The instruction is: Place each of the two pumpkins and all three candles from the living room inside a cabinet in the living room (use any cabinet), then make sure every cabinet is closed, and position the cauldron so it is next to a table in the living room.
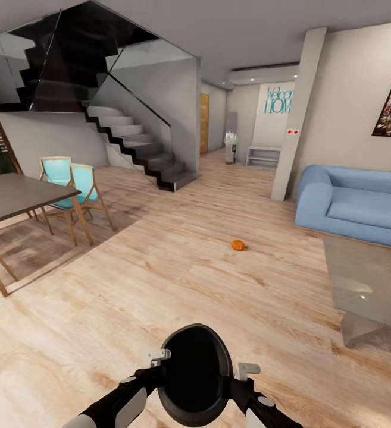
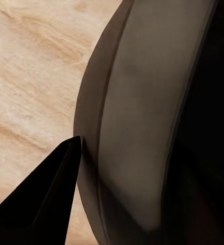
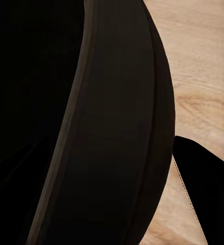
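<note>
Teal "Welcome HOME" lettering, partly hidden, on far wall

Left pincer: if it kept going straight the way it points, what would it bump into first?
Most likely the black cauldron, whose wall rises right beside the pincer's dark finger. Depth is unclear; it may already be touching.

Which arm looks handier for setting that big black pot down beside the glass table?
Probably the right: the glass-topped coffee table lies on the robot's right. Both grippers, left gripper and right gripper, flank the squat black cauldron, so both likely lower it together.
</note>
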